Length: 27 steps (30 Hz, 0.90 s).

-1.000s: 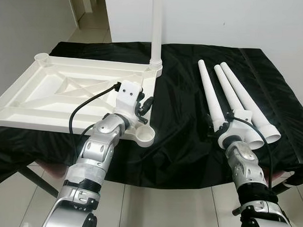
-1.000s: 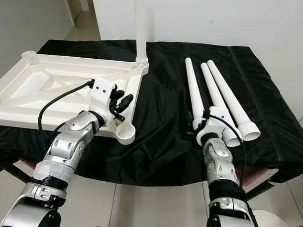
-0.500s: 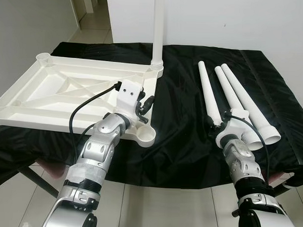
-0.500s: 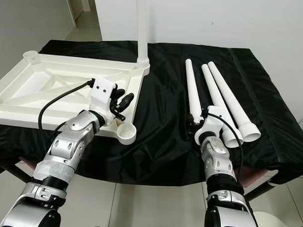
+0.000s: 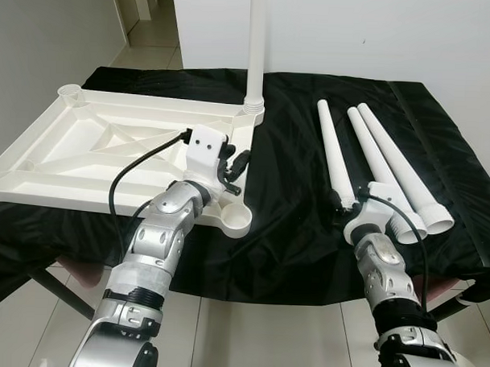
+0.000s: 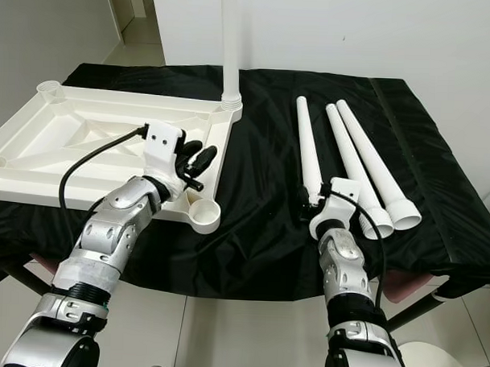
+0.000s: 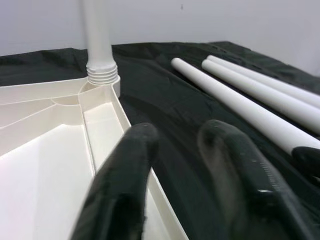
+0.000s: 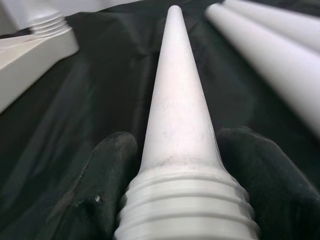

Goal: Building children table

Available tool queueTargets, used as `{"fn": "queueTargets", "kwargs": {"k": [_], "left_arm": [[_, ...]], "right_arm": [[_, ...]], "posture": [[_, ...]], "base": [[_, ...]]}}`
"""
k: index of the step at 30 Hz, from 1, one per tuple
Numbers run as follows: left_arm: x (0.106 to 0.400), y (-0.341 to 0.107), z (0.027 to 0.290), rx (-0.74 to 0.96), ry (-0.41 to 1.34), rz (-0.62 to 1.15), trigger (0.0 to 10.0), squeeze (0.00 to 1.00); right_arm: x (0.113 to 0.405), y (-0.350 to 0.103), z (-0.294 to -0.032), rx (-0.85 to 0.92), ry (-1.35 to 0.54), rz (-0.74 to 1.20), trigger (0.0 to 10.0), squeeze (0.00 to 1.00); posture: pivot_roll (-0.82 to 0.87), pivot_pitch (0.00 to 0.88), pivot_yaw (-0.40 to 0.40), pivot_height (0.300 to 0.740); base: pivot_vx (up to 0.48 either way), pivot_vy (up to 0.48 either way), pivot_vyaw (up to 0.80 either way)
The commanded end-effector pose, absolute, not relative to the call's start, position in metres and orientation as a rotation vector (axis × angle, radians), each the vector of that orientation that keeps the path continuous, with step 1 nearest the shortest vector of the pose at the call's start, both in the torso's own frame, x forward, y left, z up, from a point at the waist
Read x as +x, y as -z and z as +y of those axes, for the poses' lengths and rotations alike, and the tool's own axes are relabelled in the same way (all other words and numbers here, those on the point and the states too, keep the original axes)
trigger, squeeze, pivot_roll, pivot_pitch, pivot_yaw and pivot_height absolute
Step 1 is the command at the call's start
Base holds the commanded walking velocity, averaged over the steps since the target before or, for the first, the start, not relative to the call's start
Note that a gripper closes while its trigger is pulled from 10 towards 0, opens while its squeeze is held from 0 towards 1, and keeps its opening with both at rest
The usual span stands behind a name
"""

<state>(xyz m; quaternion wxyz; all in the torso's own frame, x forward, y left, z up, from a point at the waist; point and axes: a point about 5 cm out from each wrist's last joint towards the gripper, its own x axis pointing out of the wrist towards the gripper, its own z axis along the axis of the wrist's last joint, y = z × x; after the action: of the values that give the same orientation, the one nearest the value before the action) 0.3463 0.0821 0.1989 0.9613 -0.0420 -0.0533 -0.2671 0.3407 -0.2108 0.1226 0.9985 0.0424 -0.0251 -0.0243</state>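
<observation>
A white plastic tabletop (image 5: 85,146) lies upside down on the black-covered table, with one white leg (image 5: 255,47) standing upright in its far right corner socket. My left gripper (image 5: 236,161) hovers open over the tabletop's right rim, just beyond the empty near-right socket (image 5: 236,221); its fingers (image 7: 125,175) hold nothing. Three loose legs lie to the right. My right gripper (image 5: 341,201) is shut on the threaded end of the leftmost leg (image 5: 331,150), and its fingers (image 8: 107,170) press both sides of that leg (image 8: 177,100). The other two legs (image 5: 387,160) lie side by side.
A black cloth (image 5: 286,169) covers the table, with a bare strip between the tabletop and the legs. The table's front edge (image 5: 289,294) runs just below both grippers, with white floor tiles beneath. A white wall stands behind, and a doorway opens at the far left.
My right gripper has slid the leftmost leg to the left, away from the other two. The left gripper has stayed in place over the rim.
</observation>
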Motion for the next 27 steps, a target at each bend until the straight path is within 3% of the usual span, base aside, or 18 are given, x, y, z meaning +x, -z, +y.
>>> {"fn": "queueTargets", "kwargs": {"k": [1,5,12,13,14,27], "left_arm": [[0.343,-0.2,0.081,-0.119,0.641,-0.103,10.0,1.0],[0.342,-0.206,0.083,-0.17,0.746,-0.089,10.0,1.0],[0.337,-0.214,0.08,-0.196,0.901,-0.058,10.0,1.0],[0.333,-0.223,0.076,-0.285,1.008,-0.017,10.0,0.55],[0.331,-0.233,0.074,-0.357,1.074,-0.004,10.0,0.0],[0.331,-0.276,0.078,-0.642,1.351,0.078,10.0,0.0]], "right_arm": [[0.339,-0.135,-0.21,0.072,0.073,-0.135,10.0,0.0],[0.324,-0.161,-0.208,0.062,0.094,-0.358,10.0,0.0],[0.314,-0.181,-0.196,0.075,0.022,-0.494,10.0,0.0],[0.311,-0.196,-0.186,0.039,-0.021,-0.559,10.0,0.0],[0.311,-0.206,-0.18,-0.012,-0.047,-0.6,10.0,0.0],[0.304,-0.239,-0.148,-0.22,-0.247,-0.739,10.0,0.0]], "posture": [[-0.02,0.039,0.01,0.74],[-0.03,0.041,0.022,0.74],[-0.03,0.037,0.031,0.74],[-0.03,0.036,0.031,0.74],[-0.03,0.035,0.032,0.74],[-0.03,0.028,0.037,0.74]], "base": [[0.0,0.0,0.0],[0.0,0.0,0.0],[0.0,0.0,0.0],[0.0,0.0,0.0],[0.0,0.0,0.0],[0.0,0.0,0.0]]}}
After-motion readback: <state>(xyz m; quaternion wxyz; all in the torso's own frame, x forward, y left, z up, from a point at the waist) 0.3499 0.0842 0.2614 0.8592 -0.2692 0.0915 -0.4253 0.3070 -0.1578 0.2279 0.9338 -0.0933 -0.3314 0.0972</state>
